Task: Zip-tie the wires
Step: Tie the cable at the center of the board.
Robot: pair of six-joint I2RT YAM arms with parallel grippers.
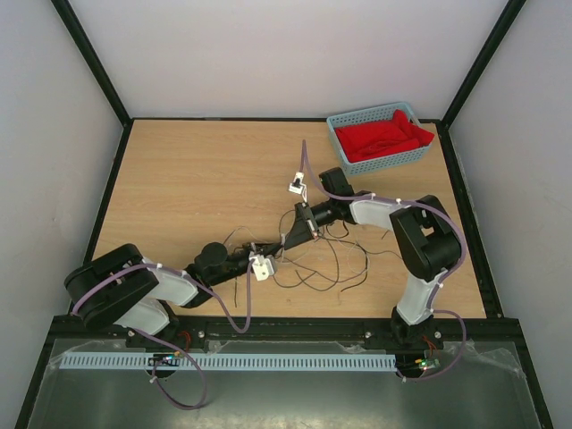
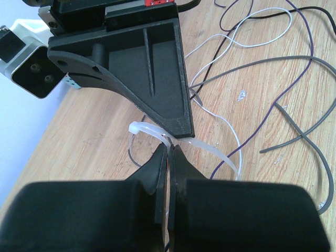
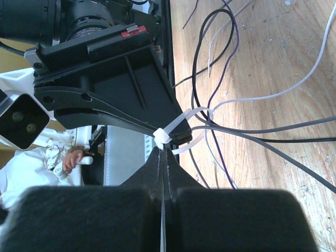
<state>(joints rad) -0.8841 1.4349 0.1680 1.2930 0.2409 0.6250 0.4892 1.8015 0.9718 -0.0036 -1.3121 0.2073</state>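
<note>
A: Wooden table (image 1: 179,179). Are the wires (image 1: 344,264), at five o'clock of centre, tied?

B: Partly. The zip tie (image 3: 184,119) loops several of them slackly. The left end effector (image 2: 168,151) and right end effector (image 3: 164,156) both pinch it. Cinching remains.

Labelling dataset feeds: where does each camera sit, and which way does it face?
Top external: above and behind, looking down at the table; left arm and right arm show.
Left wrist: on that arm, looking along the shut left gripper toward the right gripper.
Right wrist: on its arm, looking along its shut fingers back at the left gripper.
Shared: both wrist views show the zip tie and wires.
</note>
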